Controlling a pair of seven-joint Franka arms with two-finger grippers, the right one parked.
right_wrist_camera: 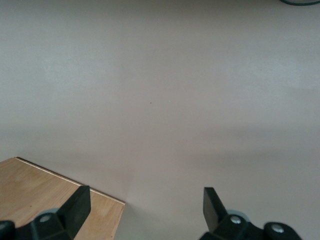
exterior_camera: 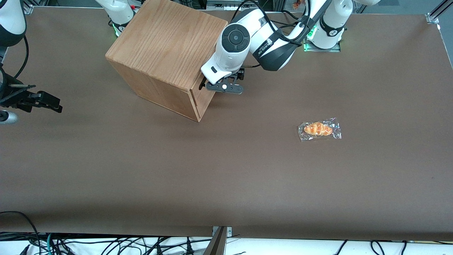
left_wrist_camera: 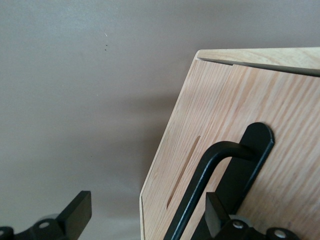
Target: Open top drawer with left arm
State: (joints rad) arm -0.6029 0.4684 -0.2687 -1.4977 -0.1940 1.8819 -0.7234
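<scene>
Packaged croissant (exterior_camera: 319, 129) lay aside on counter (exterior_camera: 247, 177); left arm's claw (left_wrist_camera: 145, 215), fingers apart, straddled top drawer (left_wrist_camera: 240, 125) handle (left_wrist_camera: 210, 175)—approach done, next close and pull.

A wrapped croissant (exterior_camera: 319, 129) lies on the brown table (exterior_camera: 226, 170).
</scene>
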